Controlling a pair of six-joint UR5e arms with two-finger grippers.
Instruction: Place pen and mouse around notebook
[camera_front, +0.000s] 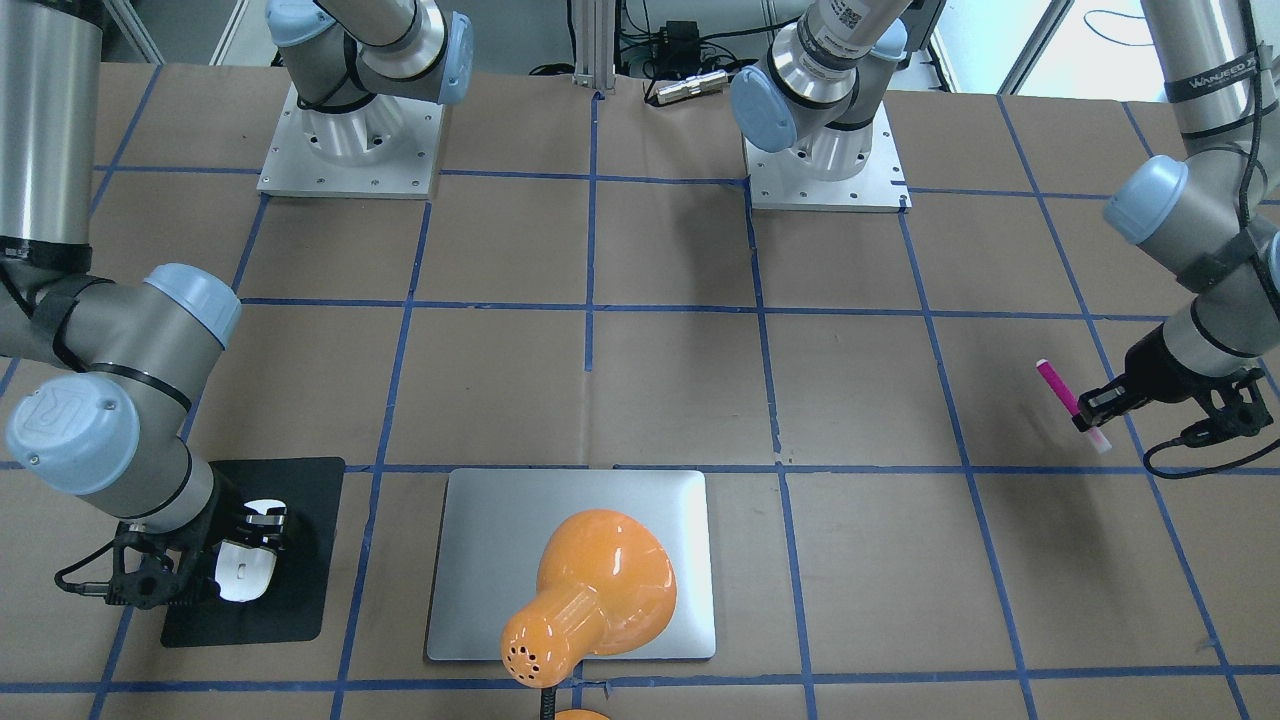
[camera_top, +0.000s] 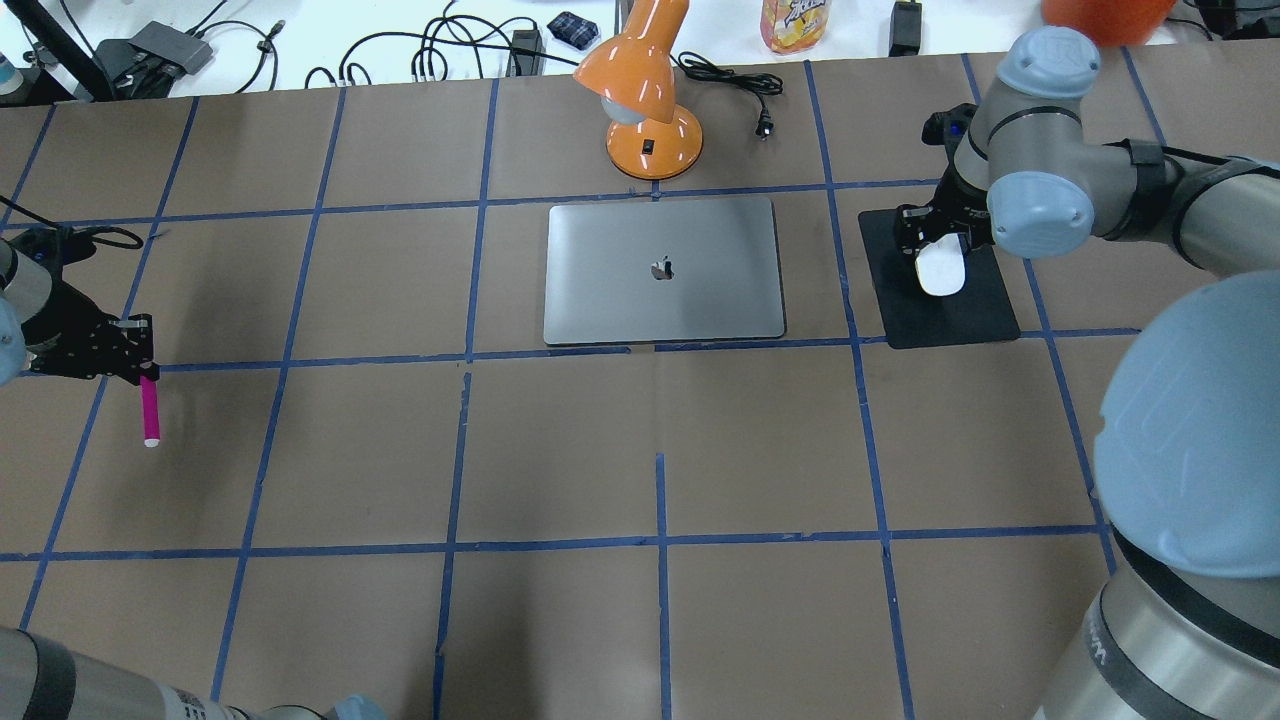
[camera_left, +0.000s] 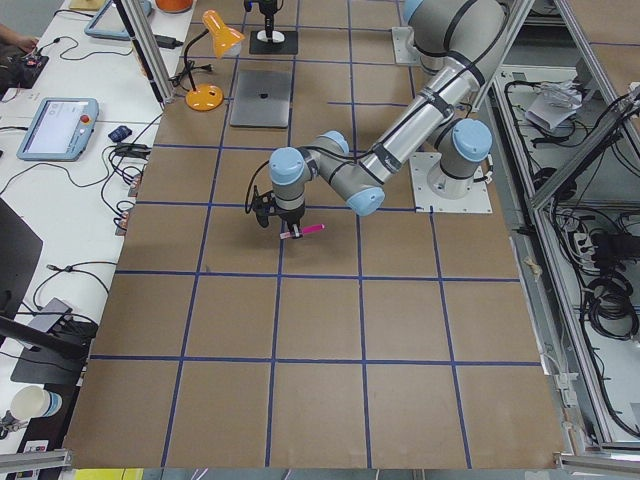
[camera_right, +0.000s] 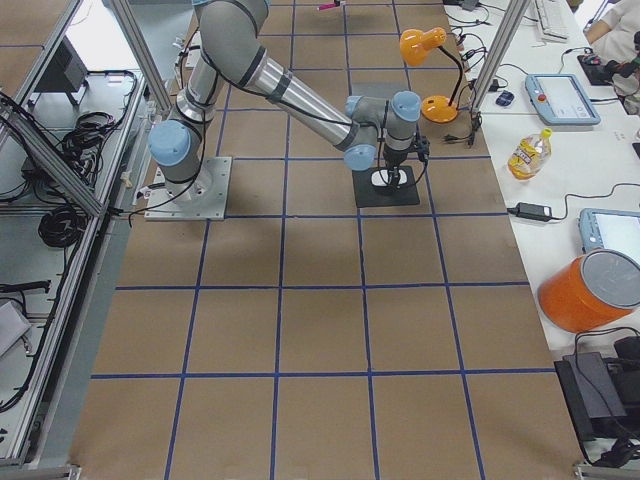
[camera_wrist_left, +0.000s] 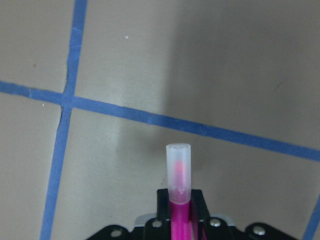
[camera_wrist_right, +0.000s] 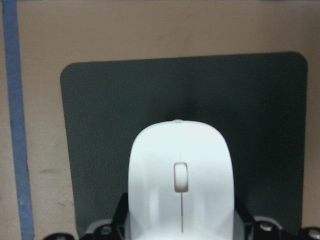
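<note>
The pink pen (camera_top: 150, 410) with a pale tip sits in my left gripper (camera_top: 140, 374), which is shut on it at the table's far left; the pen (camera_wrist_left: 178, 172) points out past the fingers over the brown paper. The white mouse (camera_top: 940, 268) is over the black mat (camera_top: 950, 312), and my right gripper (camera_top: 935, 245) is opening around it, its fingers flanking the mouse (camera_wrist_right: 180, 175). I cannot tell whether the mouse rests on the mat. The silver notebook (camera_top: 620, 300) lies flat between the arms, left of the mat.
An orange desk lamp (camera_top: 645, 100) stands just behind the notebook, and its shade (camera_front: 590, 595) covers part of the notebook in the front-facing view. Blue tape lines grid the table (camera_top: 660, 450). Cables, a bottle and devices line the far edge.
</note>
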